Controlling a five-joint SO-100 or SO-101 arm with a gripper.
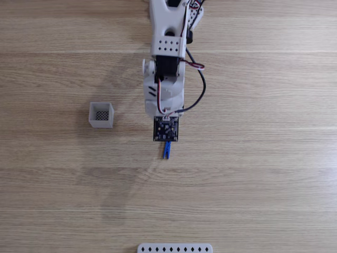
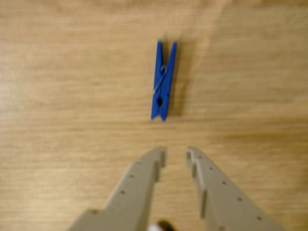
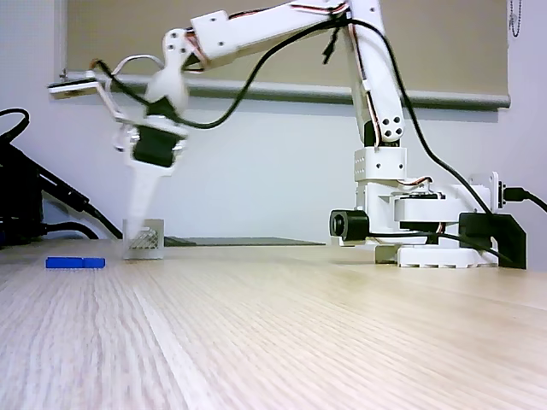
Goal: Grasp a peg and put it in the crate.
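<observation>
One crate (image 1: pixel 101 115) stands on the table, peg (image 2: pixel 163 81) outside it.

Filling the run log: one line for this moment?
gripper: open, empty | peg: flat on table, ahead of fingertips | crate: empty, apart

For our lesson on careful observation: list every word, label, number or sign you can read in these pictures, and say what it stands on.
None can be read.
Peg: plain blue, no marking.
Crate: plain white walls, no label.
Circuit board on the arm: any print is too small to read.
Strip with holes: blank.
</observation>
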